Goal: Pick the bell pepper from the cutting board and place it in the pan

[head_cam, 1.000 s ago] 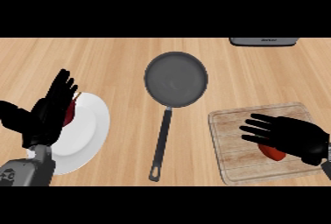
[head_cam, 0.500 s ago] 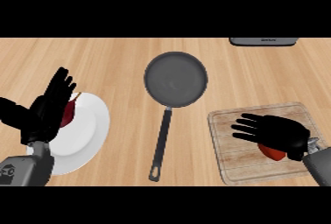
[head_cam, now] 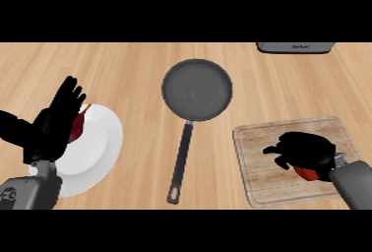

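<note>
A red bell pepper (head_cam: 309, 173) lies on the wooden cutting board (head_cam: 269, 142) at the lower right, mostly hidden under my right hand (head_cam: 305, 149). That hand's fingers are curled down round the pepper. The dark pan (head_cam: 197, 89) sits at the centre of the counter, its long handle (head_cam: 180, 165) pointing toward me, with nothing in it. At the left edge my left hand (head_cam: 56, 118) rests open, fingers up, over a white plate (head_cam: 98, 147).
A dark red item (head_cam: 77, 125) lies on the white plate, partly behind the left hand. A grey appliance (head_cam: 294, 47) shows at the top right edge. Light wood counter runs between the pan and the cutting board.
My right hand's fingers, spread over the board before, have curled in and down round the bell pepper. The left hand has stayed put.
</note>
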You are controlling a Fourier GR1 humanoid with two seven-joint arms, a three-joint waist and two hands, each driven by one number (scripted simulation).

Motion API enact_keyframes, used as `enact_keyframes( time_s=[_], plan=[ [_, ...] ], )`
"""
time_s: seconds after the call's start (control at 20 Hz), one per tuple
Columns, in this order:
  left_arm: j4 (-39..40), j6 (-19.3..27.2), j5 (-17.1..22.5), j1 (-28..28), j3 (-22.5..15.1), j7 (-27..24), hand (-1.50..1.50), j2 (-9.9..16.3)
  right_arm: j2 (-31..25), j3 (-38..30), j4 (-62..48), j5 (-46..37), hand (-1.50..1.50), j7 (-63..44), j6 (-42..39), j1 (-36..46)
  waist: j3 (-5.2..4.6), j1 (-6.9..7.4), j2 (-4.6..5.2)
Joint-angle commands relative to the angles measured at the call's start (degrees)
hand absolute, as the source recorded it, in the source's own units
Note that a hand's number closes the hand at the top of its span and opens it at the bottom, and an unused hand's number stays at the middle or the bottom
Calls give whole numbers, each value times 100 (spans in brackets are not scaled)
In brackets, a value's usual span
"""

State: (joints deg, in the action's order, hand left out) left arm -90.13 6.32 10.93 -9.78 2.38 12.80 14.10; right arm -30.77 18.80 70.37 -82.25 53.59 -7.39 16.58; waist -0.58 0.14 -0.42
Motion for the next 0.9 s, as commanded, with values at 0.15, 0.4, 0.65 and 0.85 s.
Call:
enact_keyframes(
  time_s=[0.15, 0.4, 0.65, 0.85],
  plan=[
    [-224, -1, -77, 86, 51, 158, 0, -35, 252, -62, -274, -9, 150, 246, 451, -338, 59, 0, 40],
    [-203, -88, -86, 158, 103, 11, 0, -60, 138, -616, -41, 629, 150, 636, 5, 119, 57, 5, 39],
    [-80, -32, -107, -15, 63, 63, 0, -95, 1991, -854, 191, 516, 150, -2395, -646, 202, 35, 22, 14],
    [-32, -21, -141, 60, 49, 85, 0, -89, 2599, -1360, 224, 427, 150, -3724, -556, 292, 17, -61, -9]
  ],
)
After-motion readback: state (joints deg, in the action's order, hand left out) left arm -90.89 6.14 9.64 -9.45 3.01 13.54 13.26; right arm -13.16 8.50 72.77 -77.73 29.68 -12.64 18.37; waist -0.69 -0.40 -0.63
